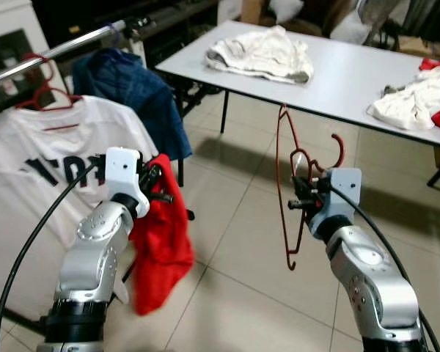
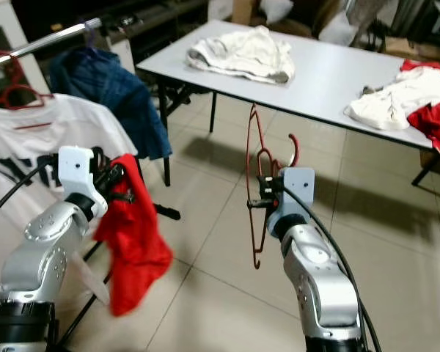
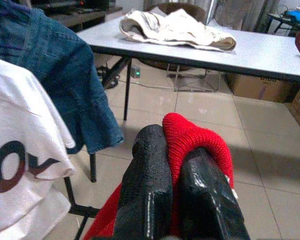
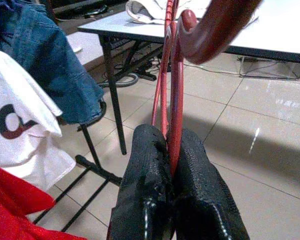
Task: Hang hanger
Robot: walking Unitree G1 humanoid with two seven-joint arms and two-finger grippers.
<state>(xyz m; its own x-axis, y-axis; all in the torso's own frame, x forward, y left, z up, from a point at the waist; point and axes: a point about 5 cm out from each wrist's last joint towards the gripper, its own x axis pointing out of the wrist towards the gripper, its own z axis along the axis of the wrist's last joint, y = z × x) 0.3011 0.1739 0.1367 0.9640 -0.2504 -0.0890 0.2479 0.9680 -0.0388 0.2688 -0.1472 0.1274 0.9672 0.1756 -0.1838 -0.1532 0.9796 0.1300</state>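
I saw the red wire hanger (image 1: pixel 287 192) pinched between the right jaws, standing nearly upright on edge, its hook (image 1: pixel 338 149) curling just above them and its long frame reaching both above and below them, clear of the floor.

Both silver arms reach forward, bent upward at the wrist. The left tool (image 1: pixel 155 183) is clamped on red cloth; the right tool (image 1: pixel 302 199) pinches a hanger.

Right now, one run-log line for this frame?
left gripper: shut on red garment | right gripper: shut on red hanger, bare | clothes rail: white jersey, blue jacket hung | hanger not yet hung
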